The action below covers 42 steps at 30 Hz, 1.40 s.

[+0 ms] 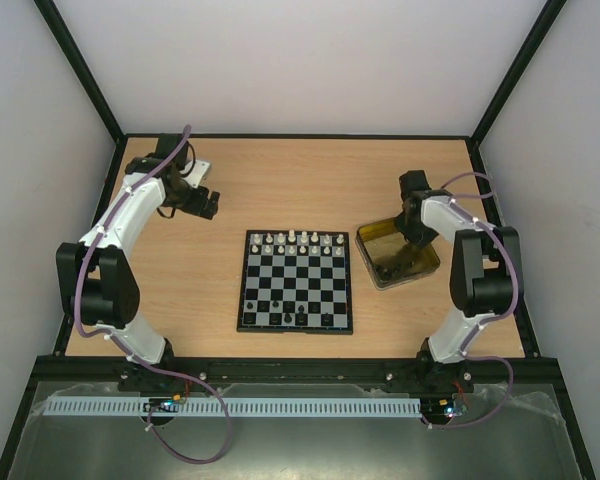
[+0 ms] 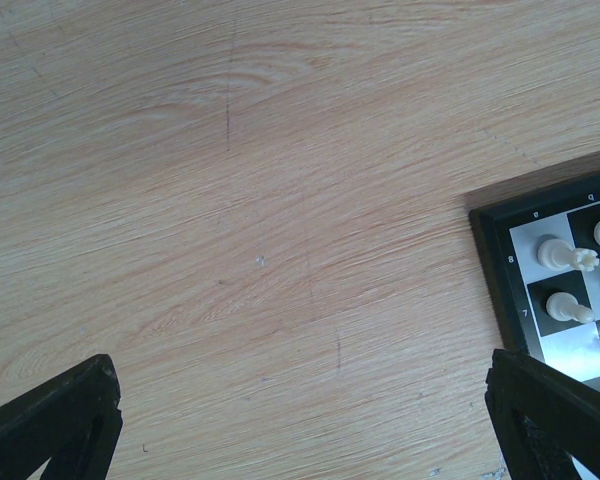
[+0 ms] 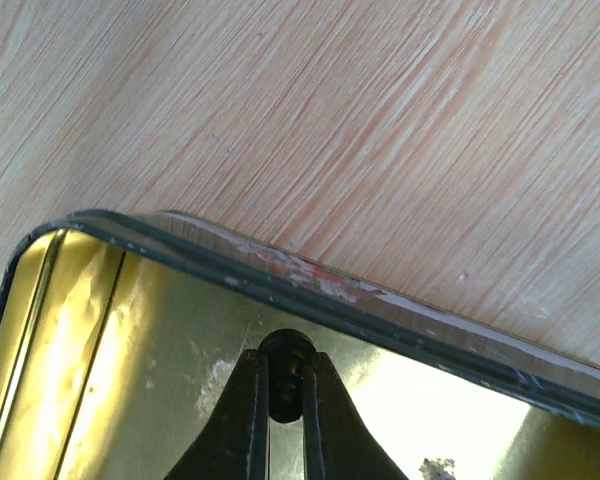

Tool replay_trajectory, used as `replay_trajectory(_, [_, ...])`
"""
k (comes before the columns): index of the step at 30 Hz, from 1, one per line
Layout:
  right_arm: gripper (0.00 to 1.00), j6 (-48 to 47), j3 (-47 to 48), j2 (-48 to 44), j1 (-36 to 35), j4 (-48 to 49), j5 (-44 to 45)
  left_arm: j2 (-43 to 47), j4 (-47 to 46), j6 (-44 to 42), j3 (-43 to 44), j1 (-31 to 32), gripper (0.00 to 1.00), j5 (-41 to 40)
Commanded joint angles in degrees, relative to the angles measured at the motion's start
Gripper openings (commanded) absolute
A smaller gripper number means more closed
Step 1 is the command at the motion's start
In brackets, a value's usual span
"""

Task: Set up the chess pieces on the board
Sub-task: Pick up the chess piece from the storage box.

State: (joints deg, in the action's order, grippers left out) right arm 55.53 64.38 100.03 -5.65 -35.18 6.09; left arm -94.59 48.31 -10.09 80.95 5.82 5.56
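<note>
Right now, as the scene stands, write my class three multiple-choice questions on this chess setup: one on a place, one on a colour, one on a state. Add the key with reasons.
1. Where is the gold tray?
A. Beside the board, on the right arm's side.
B. On top of the board.
C. Beside the left arm's base.

2. What colour are the chess pieces on the board's two far rows?
A. Red.
B. Black.
C. White.

3. How do the left arm's jaws stand?
A. Shut on a pawn.
B. Wide open above bare table.
C. Shut on the tray's rim.

Key:
1 A: the top view shows the tray on the wood just right of the board.
2 C: those rows hold only pale pieces.
3 B: the left wrist view shows both fingers far apart, with nothing between them.
</note>
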Motion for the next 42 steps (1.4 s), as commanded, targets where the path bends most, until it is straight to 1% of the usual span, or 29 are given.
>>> replay_trajectory(1, [0.02,-2.24,-1.24,-2.96,-1.04,-3.42,-0.02,0.78,0.37,-0.03,1.67,0.2,0.99,0.59])
replay_trajectory(6, [0.02,-4.72,-0.85,-5.5,-4.96,-5.02,0.17,0.81,0.29,0.07,1.77,0.33,0.99,0.68])
replay_trajectory(15, [0.02,-8.41,0.22,-9.54,-10.33,-9.4,-4.51,0.65,-0.2,0.24,1.71,0.72,0.99,0.89])
replay_trajectory(20, [0.02,-10.6,2.92,-10.74,-17.33,-14.22,-4.97,0.54,-0.88,0.5,1.53,0.85,0.99,1.36])
replay_trajectory(24, [0.02,-9.83,4.25,-12.24,-21.33,-16.79,-6.03,0.46,-1.34,0.89,1.56,0.94,0.99,1.66])
replay_trajectory(29, [0.02,-7.89,3.43,-14.77,-26.95,-17.68,-6.4,0.61,-1.56,1.21,1.58,1.12,0.99,1.81])
replay_trajectory(36, [0.02,-5.27,0.35,-17.84,-35.95,-18.29,-4.89,0.88,-1.65,1.37,1.55,1.21,0.99,1.9])
replay_trajectory(42, [0.02,-3.07,-4.65,-20.2,-39.33,-15.45,-7.56,1.19,-1.87,1.64,1.54,1.45,0.99,2.08])
